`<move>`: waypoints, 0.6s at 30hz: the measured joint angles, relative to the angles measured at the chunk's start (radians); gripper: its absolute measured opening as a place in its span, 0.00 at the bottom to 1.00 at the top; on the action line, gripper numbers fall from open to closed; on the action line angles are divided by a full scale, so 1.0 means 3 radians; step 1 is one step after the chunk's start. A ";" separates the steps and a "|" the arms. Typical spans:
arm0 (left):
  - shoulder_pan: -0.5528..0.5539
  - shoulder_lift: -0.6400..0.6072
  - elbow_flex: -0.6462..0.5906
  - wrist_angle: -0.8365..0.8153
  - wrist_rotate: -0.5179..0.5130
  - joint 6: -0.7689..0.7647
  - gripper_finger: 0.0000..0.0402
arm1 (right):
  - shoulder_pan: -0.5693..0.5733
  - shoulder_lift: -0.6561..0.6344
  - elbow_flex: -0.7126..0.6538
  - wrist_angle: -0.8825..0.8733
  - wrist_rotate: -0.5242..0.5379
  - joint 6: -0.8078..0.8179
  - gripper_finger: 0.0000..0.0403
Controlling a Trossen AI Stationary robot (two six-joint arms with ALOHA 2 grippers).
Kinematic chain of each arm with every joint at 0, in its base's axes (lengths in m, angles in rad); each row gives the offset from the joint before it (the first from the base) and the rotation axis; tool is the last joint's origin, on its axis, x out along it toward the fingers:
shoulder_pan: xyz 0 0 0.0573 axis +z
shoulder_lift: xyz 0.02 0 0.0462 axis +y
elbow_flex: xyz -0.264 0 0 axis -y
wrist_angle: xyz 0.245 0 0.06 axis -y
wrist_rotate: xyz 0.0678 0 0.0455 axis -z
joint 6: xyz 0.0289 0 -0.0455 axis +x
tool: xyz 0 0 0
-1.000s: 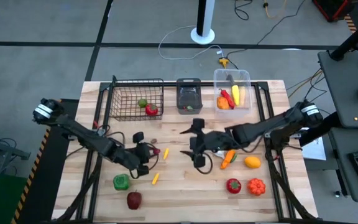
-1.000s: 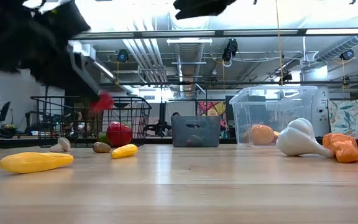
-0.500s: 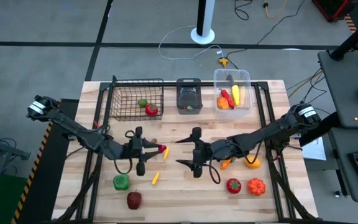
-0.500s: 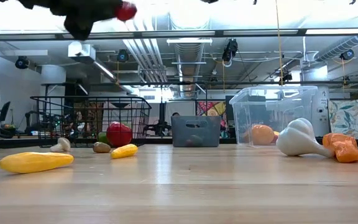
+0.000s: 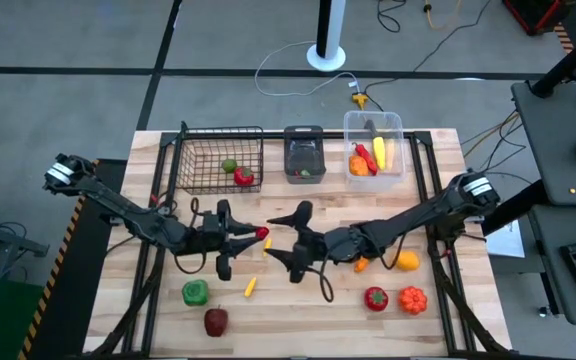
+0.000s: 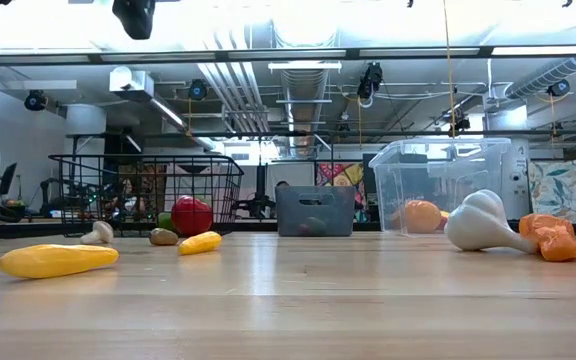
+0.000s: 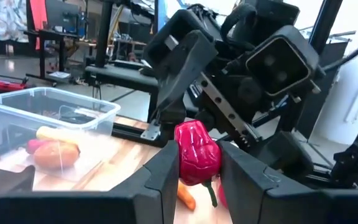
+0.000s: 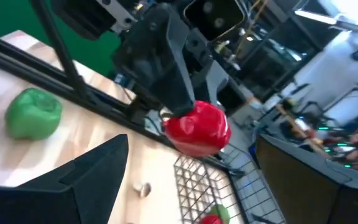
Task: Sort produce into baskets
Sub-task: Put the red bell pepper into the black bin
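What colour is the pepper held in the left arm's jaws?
Red, glossy. The pepper shows best in the left wrist view, pinched in the left gripper.

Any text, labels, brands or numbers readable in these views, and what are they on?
None can be read.
The baskets, tub and produce, including the red pepper in the left gripper, show no print.
Signs in the room behind are too blurred to read.
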 joint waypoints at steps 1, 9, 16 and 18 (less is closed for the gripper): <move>0.0000 0.0001 0.0000 0.0003 0.0001 -0.0001 0.22 | 0.0000 0.0020 0.0032 0.0007 0.0022 -0.0040 0.85; 0.0000 0.0007 0.0000 0.0021 0.0003 -0.0026 0.22 | 0.0000 0.0128 0.0146 0.0004 0.0029 -0.0152 0.80; 0.0000 0.0013 0.0000 0.0050 0.0004 -0.0026 0.22 | -0.0010 0.0123 0.0163 0.0001 0.0033 -0.0150 0.71; 0.0000 0.0013 0.0000 0.0051 0.0004 -0.0026 0.22 | -0.0016 0.0123 0.0163 0.0007 0.0033 -0.0153 0.68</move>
